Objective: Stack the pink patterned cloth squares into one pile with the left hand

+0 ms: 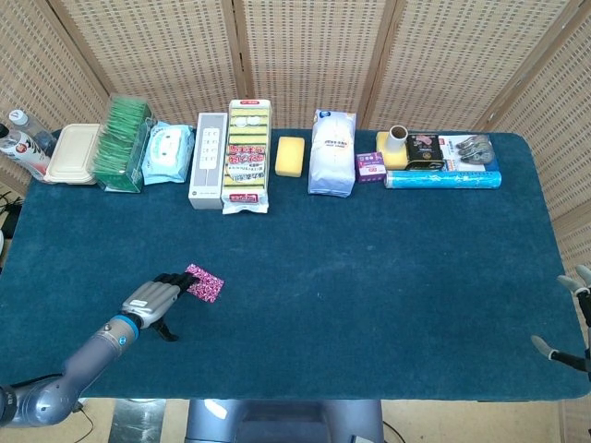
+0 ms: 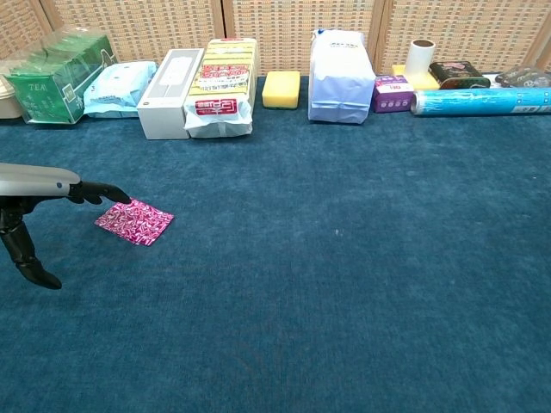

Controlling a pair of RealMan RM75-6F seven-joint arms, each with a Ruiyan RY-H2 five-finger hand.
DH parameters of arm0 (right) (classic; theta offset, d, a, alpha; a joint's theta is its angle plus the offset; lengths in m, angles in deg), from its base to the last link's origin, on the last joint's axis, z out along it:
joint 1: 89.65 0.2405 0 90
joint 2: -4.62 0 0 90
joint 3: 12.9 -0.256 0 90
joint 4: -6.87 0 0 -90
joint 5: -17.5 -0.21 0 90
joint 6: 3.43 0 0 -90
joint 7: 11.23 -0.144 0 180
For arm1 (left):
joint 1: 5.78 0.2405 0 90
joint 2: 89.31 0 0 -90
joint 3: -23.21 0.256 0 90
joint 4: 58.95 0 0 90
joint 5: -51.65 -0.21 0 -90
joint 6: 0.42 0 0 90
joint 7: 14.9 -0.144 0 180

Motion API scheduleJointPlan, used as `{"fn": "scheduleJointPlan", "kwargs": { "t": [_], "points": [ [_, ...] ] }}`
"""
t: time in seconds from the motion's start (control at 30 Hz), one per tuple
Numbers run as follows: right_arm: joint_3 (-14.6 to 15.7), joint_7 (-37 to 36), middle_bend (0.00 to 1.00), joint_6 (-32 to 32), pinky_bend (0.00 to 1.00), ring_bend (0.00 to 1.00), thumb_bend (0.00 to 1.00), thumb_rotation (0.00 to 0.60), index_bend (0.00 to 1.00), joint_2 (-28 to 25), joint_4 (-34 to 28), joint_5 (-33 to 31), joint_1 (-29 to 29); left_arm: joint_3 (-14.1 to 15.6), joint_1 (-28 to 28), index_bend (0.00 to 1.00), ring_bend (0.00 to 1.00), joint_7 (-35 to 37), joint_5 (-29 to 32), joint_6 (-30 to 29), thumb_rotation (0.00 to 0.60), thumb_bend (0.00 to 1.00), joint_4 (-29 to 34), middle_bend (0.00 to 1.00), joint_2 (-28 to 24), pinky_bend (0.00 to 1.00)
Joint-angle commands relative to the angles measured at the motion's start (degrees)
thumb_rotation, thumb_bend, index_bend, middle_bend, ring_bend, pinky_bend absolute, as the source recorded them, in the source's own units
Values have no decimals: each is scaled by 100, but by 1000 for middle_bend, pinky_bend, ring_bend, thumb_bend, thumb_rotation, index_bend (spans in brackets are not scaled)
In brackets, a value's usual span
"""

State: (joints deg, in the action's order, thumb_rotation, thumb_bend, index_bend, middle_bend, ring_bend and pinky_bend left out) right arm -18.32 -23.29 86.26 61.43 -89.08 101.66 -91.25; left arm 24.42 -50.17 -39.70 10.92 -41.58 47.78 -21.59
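1. One pink patterned cloth square point(image 1: 203, 283) lies flat on the blue-carpeted table point(image 1: 369, 277), in the left part, nearer the back row of goods than the front edge.
2. The left hand point(image 1: 152, 300) reaches in from the front-left corner, fingers stretched forward and apart, thumb hanging down. It holds nothing.
3. Its dark fingertips point(image 2: 108, 194) lie over the cloth square's left corner; whether they press on the cloth or hover just above it cannot be told.
4. The right hand point(image 1: 574, 318) shows only partly at the right edge near the front corner, with fingers spread and nothing in them.
5. Along the back edge, from the left, stand a beige lidded box point(image 1: 74, 153), a green tea box point(image 1: 124, 143), a pack of wet wipes point(image 1: 168, 153), a white long box point(image 1: 207, 173), a pack of sponges point(image 1: 247, 155), a yellow sponge point(image 1: 290, 155), a white bag point(image 1: 332, 152), a small purple box point(image 1: 369, 166) and a blue roll point(image 1: 443, 177).
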Motion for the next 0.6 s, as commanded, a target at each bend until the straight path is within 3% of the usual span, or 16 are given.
{"fn": "scheduleJointPlan", "kwargs": {
  "t": [0.03,0.6],
  "points": [
    [-3,-1,56,2,0,0,35,600,167,2,1,-8,-2,97,-216,0,0,-131,287,-59,600,0,-122,0,152,31],
    [-22,-134,54,50,0,0,34,600,167,-49,3,-36,-40,499,-968,0,0,-869,1406,-623,600,0,65,0,618,31]
  ]
}}
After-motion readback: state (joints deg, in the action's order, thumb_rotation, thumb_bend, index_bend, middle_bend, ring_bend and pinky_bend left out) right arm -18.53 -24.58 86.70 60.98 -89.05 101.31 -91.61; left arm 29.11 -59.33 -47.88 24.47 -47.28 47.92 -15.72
